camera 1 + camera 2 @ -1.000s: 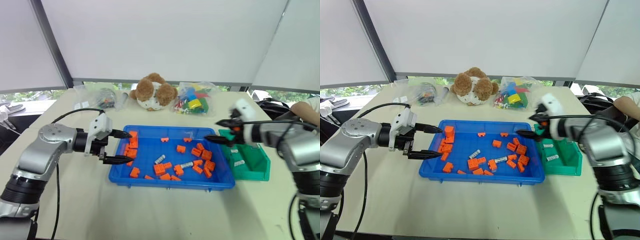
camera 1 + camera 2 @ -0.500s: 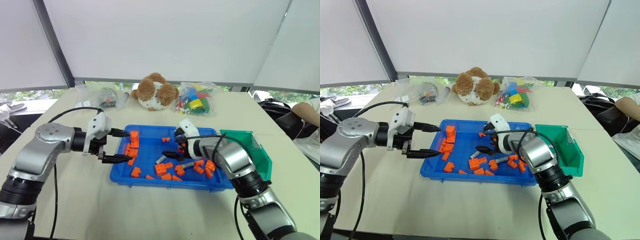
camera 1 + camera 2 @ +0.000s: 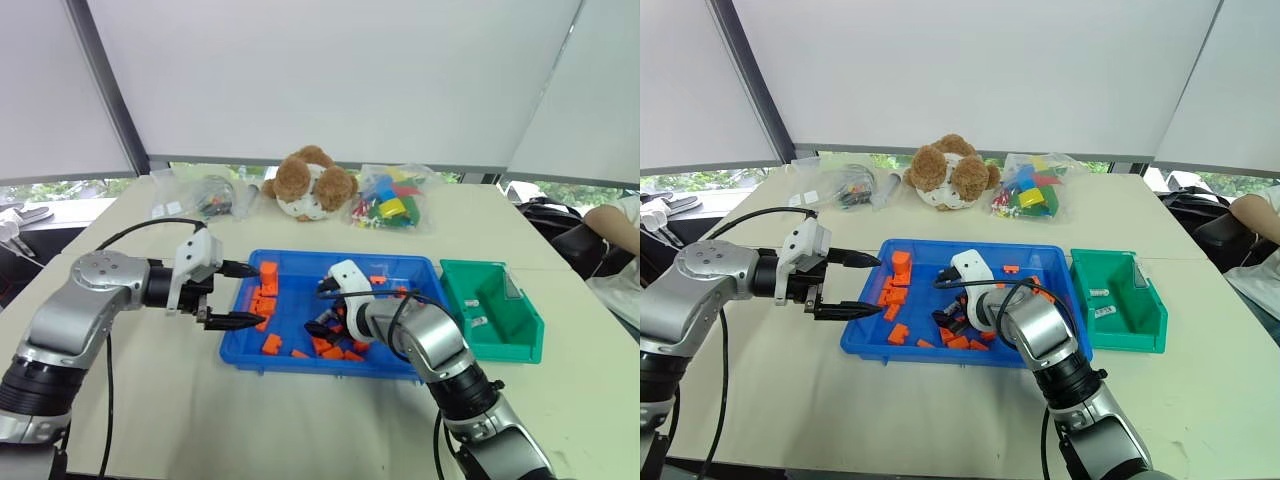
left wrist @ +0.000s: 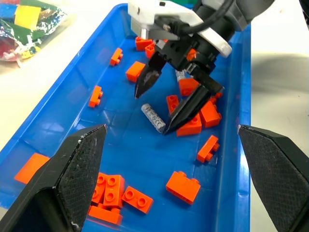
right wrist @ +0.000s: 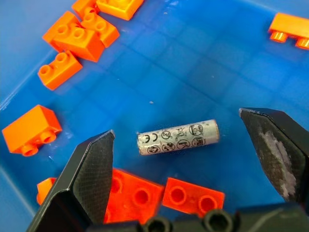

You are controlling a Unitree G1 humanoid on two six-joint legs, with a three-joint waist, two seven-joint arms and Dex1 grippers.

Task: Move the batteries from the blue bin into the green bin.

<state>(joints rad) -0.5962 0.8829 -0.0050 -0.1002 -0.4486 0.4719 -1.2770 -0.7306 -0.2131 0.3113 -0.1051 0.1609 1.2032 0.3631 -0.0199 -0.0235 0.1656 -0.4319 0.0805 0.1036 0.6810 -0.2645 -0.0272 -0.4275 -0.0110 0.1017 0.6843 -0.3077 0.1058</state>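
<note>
A small silver-grey metal cylinder battery (image 5: 177, 137) is seen lying flat in the shallow blue plastic bin (image 3: 300, 262), between the wide-spread fingers of the right pincer (image 4: 161, 104), untouched.

On the counter (image 3: 300, 420), a blue bin (image 3: 300, 352) holds scattered orange bricks (image 3: 266, 297). The right end effector (image 3: 322, 308) reaches down into it with fingers spread, among the bricks. The left end effector (image 3: 243, 295) hovers open at the bin's left rim. A green bin (image 3: 520, 335) sits just beside the blue one, with batteries (image 3: 473, 321) inside.
</note>
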